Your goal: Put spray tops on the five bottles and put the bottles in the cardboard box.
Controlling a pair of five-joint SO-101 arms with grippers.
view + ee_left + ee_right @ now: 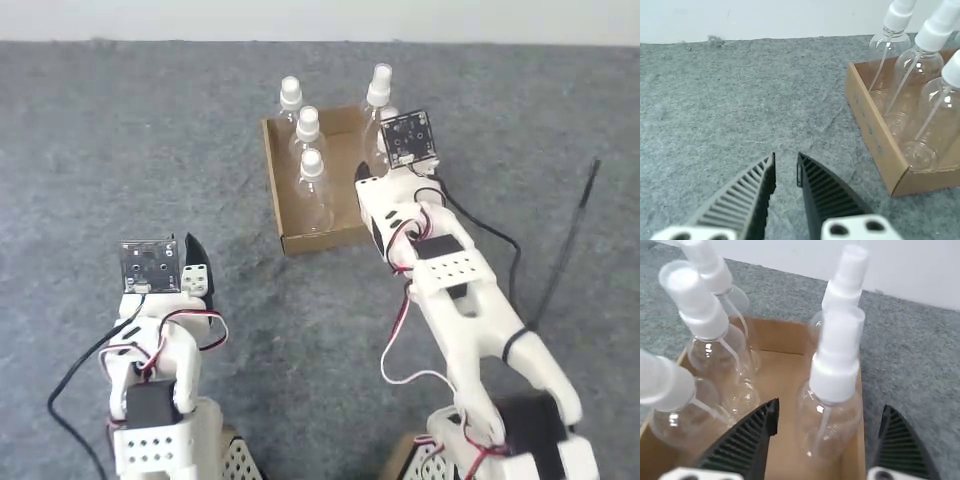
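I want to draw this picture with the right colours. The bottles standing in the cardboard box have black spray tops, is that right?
Not quite. The spray tops are white, not black, as the right wrist view shows. The rest is right: the bottles do stand in the cardboard box.

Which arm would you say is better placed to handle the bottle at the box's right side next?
Right, probably: the right gripper is open with jaws either side of that bottle in the cardboard box; the left gripper sits over bare mat, away from it.
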